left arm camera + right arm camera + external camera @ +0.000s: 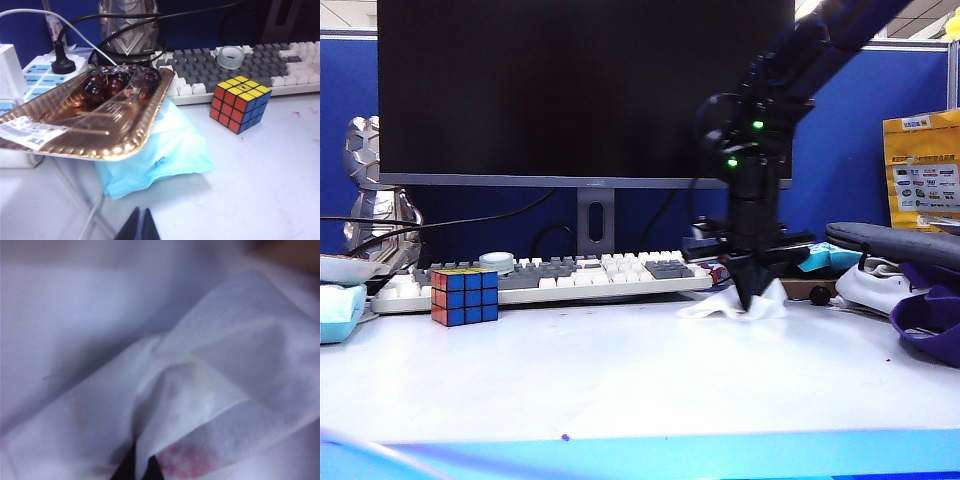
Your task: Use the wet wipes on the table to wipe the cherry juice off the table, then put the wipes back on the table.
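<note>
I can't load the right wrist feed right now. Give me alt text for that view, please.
The right gripper is shut on the wet wipes, a crumpled white sheet that fills nearly the whole picture. The cloth bears pink cherry juice stains beside the dark fingertips. Pale blurred table shows behind it.

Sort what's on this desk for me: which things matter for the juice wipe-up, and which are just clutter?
Job:
wet wipes, pinched in the shut right gripper, stained pink
cherry juice spots near the cube
table

Clutter:
Rubik's cube
keyboard
monitor
gold tray of cherries
left gripper, shut, idle above the table
</note>
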{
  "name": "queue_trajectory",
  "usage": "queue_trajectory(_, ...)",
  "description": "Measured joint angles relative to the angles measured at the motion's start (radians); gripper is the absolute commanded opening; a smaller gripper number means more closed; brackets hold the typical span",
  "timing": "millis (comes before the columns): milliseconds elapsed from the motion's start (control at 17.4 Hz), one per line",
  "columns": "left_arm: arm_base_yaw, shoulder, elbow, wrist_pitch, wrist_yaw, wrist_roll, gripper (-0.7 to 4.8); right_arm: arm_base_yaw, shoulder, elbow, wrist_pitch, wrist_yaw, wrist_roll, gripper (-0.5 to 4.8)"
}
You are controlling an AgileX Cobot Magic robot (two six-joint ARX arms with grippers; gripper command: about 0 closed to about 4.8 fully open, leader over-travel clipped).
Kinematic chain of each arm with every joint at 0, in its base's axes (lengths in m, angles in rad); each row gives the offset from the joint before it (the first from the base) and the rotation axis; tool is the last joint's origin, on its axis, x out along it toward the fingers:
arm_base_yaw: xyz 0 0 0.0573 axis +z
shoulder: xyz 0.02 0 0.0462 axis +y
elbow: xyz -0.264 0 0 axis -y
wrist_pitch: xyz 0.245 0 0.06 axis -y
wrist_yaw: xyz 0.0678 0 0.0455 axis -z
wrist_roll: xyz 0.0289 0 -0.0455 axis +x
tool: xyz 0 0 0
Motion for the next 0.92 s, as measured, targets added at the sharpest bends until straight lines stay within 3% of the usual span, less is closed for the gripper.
queue_trajectory(172,0.0,0.0,0.0,0.0,0.0,0.0,-0.02,0.01,0.008,-0.002,0.086,-0.195,0.0,-0.05)
queue_trajectory(402,0.0,0.0,0.0,0.0,0.0,0.0,-0.02,0.056,0.034,0.002,0.158,-0.341,-0.001,-0.05)
queue_trajectory(516,0.0,0.0,0.0,0.0,0.0,0.0,-0.02,0.069,0.039,0.005,0.177,-0.341,0.003,-0.05)
queue_trajectory(746,0.0,0.0,0.0,0.0,0.0,0.0,-0.02,0.089,0.054,0.021,0.24,-0.227,0.057,-0.05)
queue_trajectory(918,0.0,0.0,0.0,0.0,0.0,0.0,-0.02,0.084,0.064,0.061,0.246,-0.227,0.087,-0.05)
